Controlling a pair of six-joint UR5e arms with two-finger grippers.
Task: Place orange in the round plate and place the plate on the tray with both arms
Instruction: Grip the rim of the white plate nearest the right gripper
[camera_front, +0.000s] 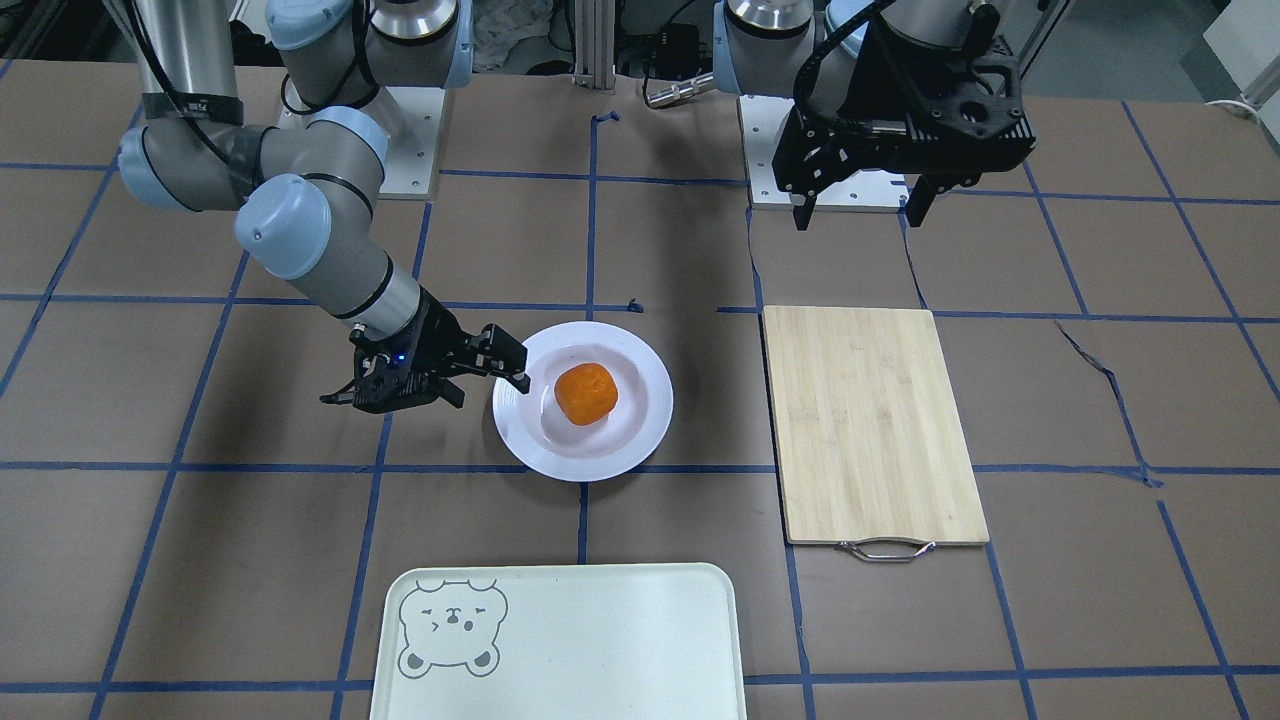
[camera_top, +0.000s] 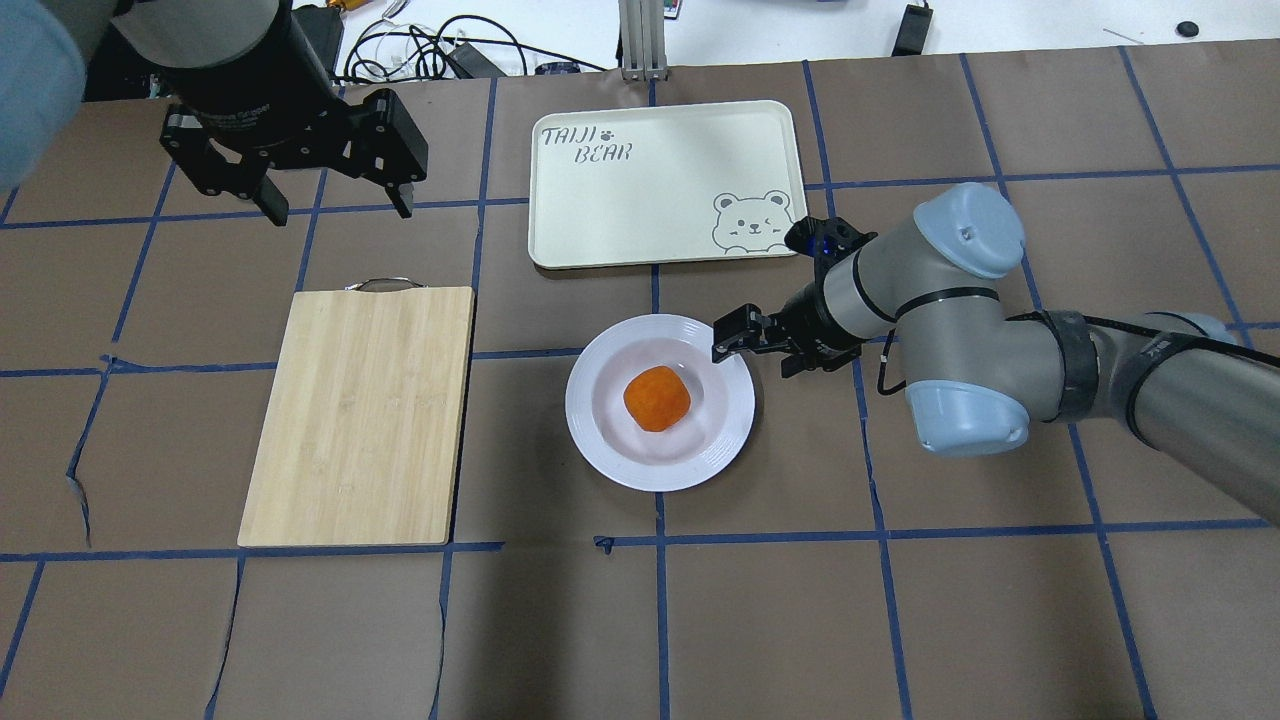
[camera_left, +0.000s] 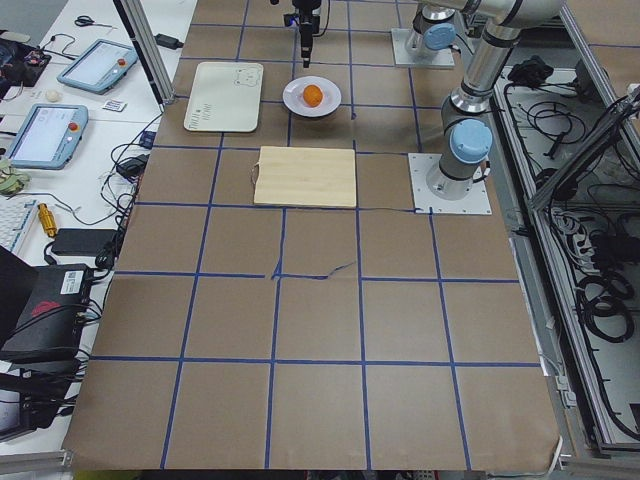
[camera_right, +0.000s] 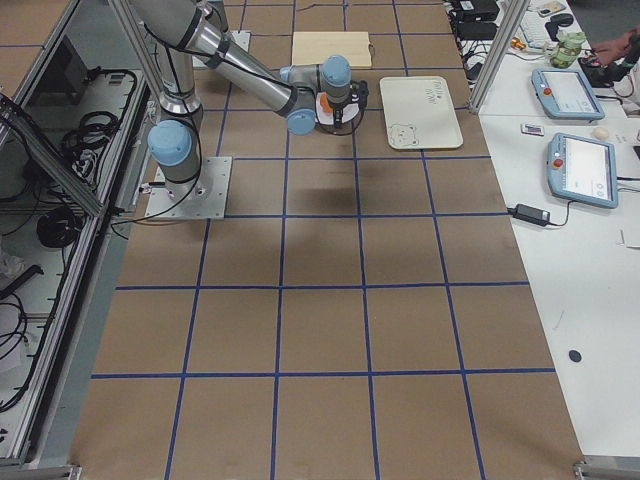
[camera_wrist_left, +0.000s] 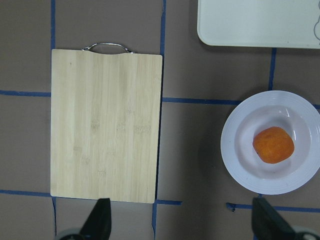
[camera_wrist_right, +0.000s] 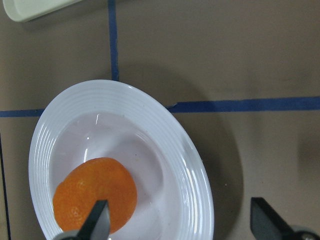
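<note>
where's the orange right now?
Overhead view: the orange sits in the sunken centre of the round plate, mid-table, right of the cutting board and just on the robot's side of the tray.

Front-facing view: tray (camera_front: 600, 640) cut off by lower edge. Right wrist view: only a tray corner shows; round plate (camera_wrist_right: 190, 165) cut at bottom edge, orange (camera_wrist_right: 95, 192) partly behind a fingertip (camera_wrist_right: 97, 220). Right-side view: round plate largely hidden by right arm (camera_right: 245, 72).

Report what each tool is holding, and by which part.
Nothing is held. The right tool is open at the rim of the round plate, not closed on it. The left tool is open and empty. The orange lies loose in the plate.
</note>
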